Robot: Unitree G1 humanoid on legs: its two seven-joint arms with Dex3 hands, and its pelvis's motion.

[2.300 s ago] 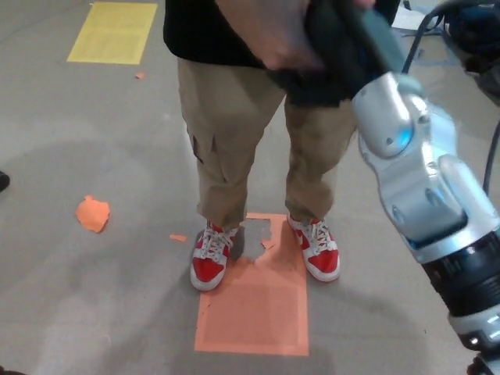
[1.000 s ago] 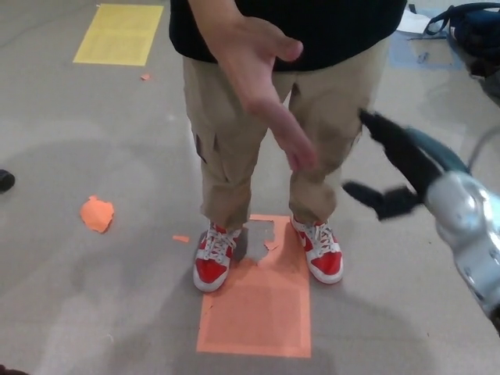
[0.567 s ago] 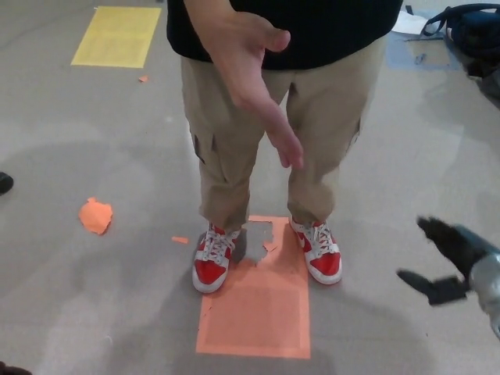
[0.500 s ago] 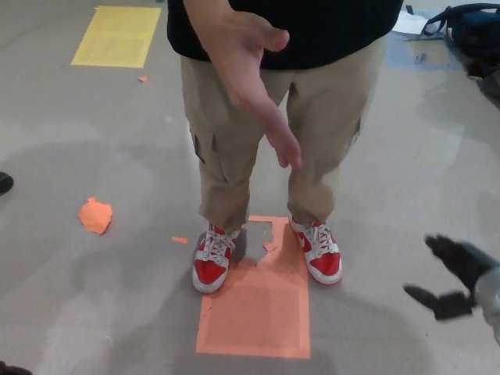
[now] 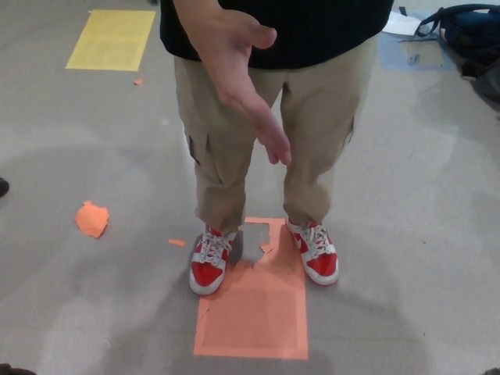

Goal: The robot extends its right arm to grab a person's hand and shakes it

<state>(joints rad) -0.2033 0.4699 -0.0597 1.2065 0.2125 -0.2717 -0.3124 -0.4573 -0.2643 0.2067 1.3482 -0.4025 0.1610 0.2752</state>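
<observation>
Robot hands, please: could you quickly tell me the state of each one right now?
Left hand: fingertips just in view at the bottom left corner.
Right hand: not in view.
The person's hand is held out, open and empty.

Grey floor (image 5: 437,234). Orange rectangle (image 5: 254,308) taped down at centre, its top edge torn; red and white sneakers (image 5: 209,260) stand at its upper corners. Khaki cargo trousers (image 5: 226,148) above, black shirt (image 5: 328,31) at top. Yellow rectangle (image 5: 111,39) upper left. Crumpled orange scrap (image 5: 91,219) at left, smaller orange bits near it. Dark bag (image 5: 465,35) upper right.
</observation>
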